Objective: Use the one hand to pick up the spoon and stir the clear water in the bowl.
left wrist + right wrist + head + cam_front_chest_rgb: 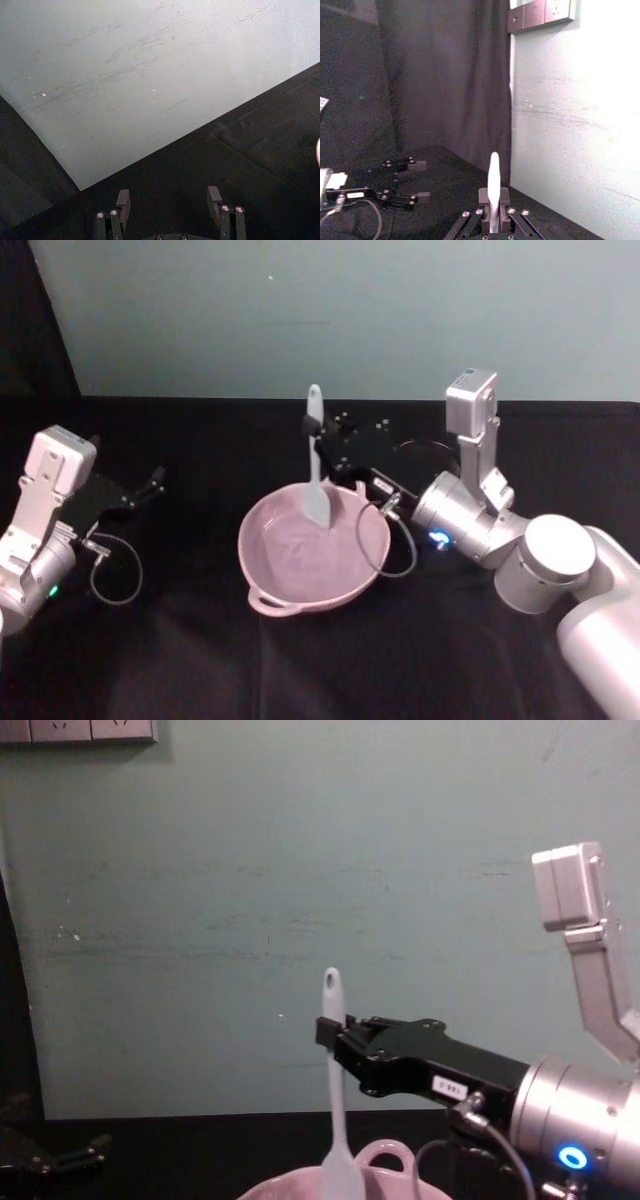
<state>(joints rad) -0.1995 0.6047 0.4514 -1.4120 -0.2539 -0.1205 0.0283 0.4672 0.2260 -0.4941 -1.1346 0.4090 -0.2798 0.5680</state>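
The pale pink bowl [275,585] sits mid-table on the black cloth, its loop handle [385,1156] toward the wall. The white spoon [316,480] stands upright, its flat blade down inside the bowl and its holed handle end pointing up. My right gripper [312,430] reaches in from the right above the bowl's far rim, shut on the upper handle. The right wrist view shows the handle [493,182] pinched between the jaws of that gripper [493,202]. My left gripper [150,483] is parked at the table's left, and its fingers [122,200] stand apart with nothing between them.
A teal wall [330,320] runs close behind the table. A dark curtain [445,75] hangs at the left. Cable loops hang from both wrists, one [385,540] over the bowl's right rim. Bare black cloth [330,670] lies in front of the bowl.
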